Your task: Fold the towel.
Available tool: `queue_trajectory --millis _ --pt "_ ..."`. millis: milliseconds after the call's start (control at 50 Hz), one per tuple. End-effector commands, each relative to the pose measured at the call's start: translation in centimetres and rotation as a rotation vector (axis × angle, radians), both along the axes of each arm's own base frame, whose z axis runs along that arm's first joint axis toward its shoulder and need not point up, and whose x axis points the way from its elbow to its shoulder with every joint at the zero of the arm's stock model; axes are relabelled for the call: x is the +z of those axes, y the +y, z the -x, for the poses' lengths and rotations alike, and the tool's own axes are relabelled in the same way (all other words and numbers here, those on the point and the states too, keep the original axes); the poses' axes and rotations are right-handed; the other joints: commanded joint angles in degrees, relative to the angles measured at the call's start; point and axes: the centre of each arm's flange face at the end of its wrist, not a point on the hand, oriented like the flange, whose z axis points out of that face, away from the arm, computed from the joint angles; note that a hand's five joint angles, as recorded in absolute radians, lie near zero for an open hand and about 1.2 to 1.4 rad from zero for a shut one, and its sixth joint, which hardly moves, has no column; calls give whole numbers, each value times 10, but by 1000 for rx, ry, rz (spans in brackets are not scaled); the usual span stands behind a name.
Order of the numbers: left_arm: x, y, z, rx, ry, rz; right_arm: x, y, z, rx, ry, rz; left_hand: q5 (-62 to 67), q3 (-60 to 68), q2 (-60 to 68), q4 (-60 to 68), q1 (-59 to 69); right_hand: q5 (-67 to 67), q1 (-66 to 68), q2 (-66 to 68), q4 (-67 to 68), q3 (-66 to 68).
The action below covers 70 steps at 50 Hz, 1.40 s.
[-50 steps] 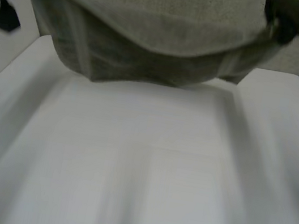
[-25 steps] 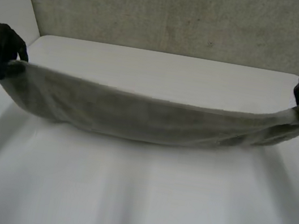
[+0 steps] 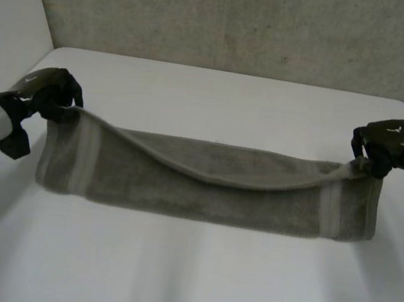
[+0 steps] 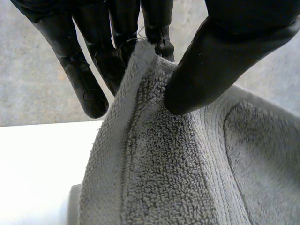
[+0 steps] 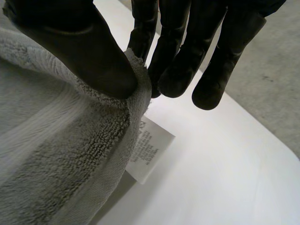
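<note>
Our left hand (image 3: 51, 92) and right hand (image 3: 384, 143) each pinch a corner of the terry towel (image 3: 207, 191), which we judge soft and limp.

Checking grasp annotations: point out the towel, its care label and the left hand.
towel (image 3: 202, 194): head view, middle of its lower layer.
care label (image 5: 149, 152): right wrist view, middle of the white tag.
left hand (image 3: 51, 91): head view, back of the hand.

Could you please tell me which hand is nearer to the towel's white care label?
Right. The right hand pinches the towel corner just beside the care label; the left hand pinches the corner at the towel's opposite end, far from it.
</note>
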Motion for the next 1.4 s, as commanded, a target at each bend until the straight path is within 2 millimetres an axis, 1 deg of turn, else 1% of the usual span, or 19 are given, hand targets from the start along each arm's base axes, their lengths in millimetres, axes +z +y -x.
queue_trajectory --millis 20,260,440,460,480,500,520,560,640,680,700,780,840,960,1000,1060,1120,1220,1400 --pt "-15 -29 11 42 -52 8 -17 -25 -15 -57 -30 72 56 29 22 19 71 46 47 53 31 30" --pt "-28 -55 29 72 -65 36 -43 -48 -36 -97 -14 183 56 29 22 19 71 46 47 53 31 30" --pt "-46 -70 28 118 -87 35 -65 -63 -44 -138 1 210 56 29 22 19 71 46 47 53 31 30" --pt "-49 -70 28 117 -88 30 -67 -63 -47 -138 4 211 -110 -137 -144 -147 -95 -17 -16 -10 -31 -33" --pt "-49 -70 28 117 -88 30 -67 -63 -47 -138 4 211 -112 -139 -146 -149 -96 -18 -17 -10 -32 -33" --pt "-49 -69 29 113 -89 27 -68 -63 -50 -136 4 216 -388 -416 -423 -425 -373 -348 -347 -340 -362 -363" --pt "-49 -69 29 113 -89 27 -67 -64 -51 -140 4 225 -391 -418 -425 -428 -376 -647 -646 -640 -661 -663" --pt "-48 -69 30 113 -88 27 -61 -66 -52 -149 2 243 -612 -639 -646 -649 -597 -654 -653 -647 -669 -670" --pt "-42 -69 30 114 -85 39 -44 -71 -51 -173 -9 287 -633 -661 -668 -670 -618 -654 -653 -647 -669 -670" --pt "-35 -68 30 115 -82 52 -18 -70 -50 -181 -26 341 -633 -661 -668 -670 -618 -654 -653 -647 -669 -670" --pt "-26 -67 30 116 -80 67 -18 -70 -50 -181 -26 341 -633 -661 -668 -670 -618 -654 -653 -647 -669 -670" --pt "2 -53 28 119 -76 92 26 -56 -47 -188 -67 398 -633 -661 -668 -670 -618 -654 -653 -647 -669 -670" --pt "20 -37 27 119 -77 106 41 -37 -44 -184 -77 377 -633 -661 -668 -670 -618 -654 -653 -647 -669 -670" --pt "41 -10 27 116 -79 126 47 -3 -38 -167 -40 289 -633 -661 -668 -670 -618 -654 -653 -647 -669 -670" --pt "53 10 31 101 -77 143 37 21 -36 -152 -4 200 -635 -662 -669 -672 -620 -654 -653 -647 -669 -670" --pt "59 19 34 92 -75 154 29 40 -31 -135 52 153 -633 -661 -668 -670 -618 -654 -653 -647 -669 -670" --pt "64 36 38 76 -74 163 23 48 -28 -129 84 132 -633 -661 -668 -670 -618 -654 -653 -647 -669 -670" --pt "54 48 38 70 -73 155 -14 68 -20 -117 145 55 -633 -661 -668 -670 -618 -654 -653 -647 -669 -670" --pt "7 51 38 70 -91 126 -50 70 -20 -114 121 121 -628 -656 -663 -665 -613 -642 -641 -634 -656 -657"
